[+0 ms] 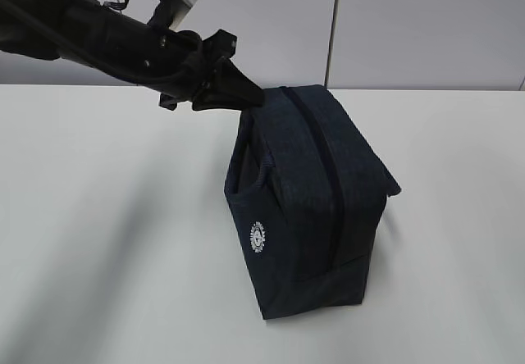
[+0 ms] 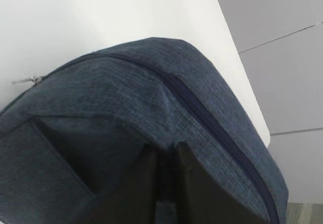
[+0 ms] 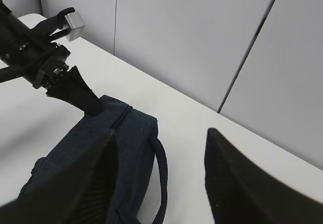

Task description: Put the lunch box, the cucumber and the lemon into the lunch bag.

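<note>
1. The flat white worktop (image 1: 98, 241) fills the scene, with pale grey wall panels behind it.
2. The boxy dark navy woven-fabric lunch bag (image 1: 316, 208) stands right of the middle of the worktop. Its zip (image 1: 328, 175) runs closed along the top, and one loop handle (image 1: 264, 171) hangs on its left face.
3. The left arm's black tool (image 1: 246, 95) reaches in from the upper left. Its fingers are pressed nearly together at the bag's far top corner, seemingly on a fold of fabric; the left wrist view shows only a thin gap between them.
4. The right arm's black tool (image 3: 159, 178) hovers near the bag, its fingers spread wide and holding nothing.
5. A small round white logo (image 1: 258, 238) sits low on the bag's left face; its lettering is too small to read.
6. A silver zip pull (image 2: 31, 80) pokes out at the bag's edge, partly hidden.
</note>
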Robot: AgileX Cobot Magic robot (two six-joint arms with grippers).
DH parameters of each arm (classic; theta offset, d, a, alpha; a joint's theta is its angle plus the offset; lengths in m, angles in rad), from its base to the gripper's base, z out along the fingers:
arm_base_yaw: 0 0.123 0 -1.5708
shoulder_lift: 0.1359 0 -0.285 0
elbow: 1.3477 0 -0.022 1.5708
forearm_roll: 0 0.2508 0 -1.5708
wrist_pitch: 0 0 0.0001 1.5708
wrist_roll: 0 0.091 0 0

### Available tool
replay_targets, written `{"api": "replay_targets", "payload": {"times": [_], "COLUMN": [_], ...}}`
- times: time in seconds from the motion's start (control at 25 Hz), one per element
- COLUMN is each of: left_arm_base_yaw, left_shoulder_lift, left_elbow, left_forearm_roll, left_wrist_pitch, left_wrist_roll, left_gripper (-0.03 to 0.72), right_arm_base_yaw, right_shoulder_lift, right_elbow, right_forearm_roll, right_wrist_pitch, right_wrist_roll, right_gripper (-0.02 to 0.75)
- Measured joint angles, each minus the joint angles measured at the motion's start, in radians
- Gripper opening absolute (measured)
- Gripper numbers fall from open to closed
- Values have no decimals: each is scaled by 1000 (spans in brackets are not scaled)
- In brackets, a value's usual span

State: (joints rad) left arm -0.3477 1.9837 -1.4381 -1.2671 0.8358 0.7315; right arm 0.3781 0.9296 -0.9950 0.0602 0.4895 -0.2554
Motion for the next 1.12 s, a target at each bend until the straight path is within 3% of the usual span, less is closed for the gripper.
{"api": "replay_targets", "payload": {"times": [0.08, 0.32, 0.4, 0.6, 0.88, 1.12], "left_arm_base_yaw": [8, 44, 56, 87, 101, 102], "left_shoulder_lift": [0, 0, 0, -62, -240, -416], "left_elbow": [0, 0, 0, 0, 0, 0], "left_forearm_roll": [0, 0, 0, 31, 253, 341], "left_wrist_pitch": [5, 19, 28, 38, 45, 68], "left_wrist_roll": [27, 51, 52, 67, 75, 65], "left_gripper": [79, 349, 389, 409, 370, 354], "right_arm_base_yaw": [0, 0, 0, 0, 0, 0], "right_shoulder_lift": [3, 4, 4, 4, -76, -169], "right_elbow": [0, 0, 0, 0, 0, 0], "right_forearm_roll": [0, 0, 0, 0, 0, 0], "right_wrist_pitch": [0, 0, 2, 6, 23, 119], "right_wrist_roll": [0, 3, 3, 7, 59, 71], "right_gripper": [414, 414, 414, 414, 414, 414]}}
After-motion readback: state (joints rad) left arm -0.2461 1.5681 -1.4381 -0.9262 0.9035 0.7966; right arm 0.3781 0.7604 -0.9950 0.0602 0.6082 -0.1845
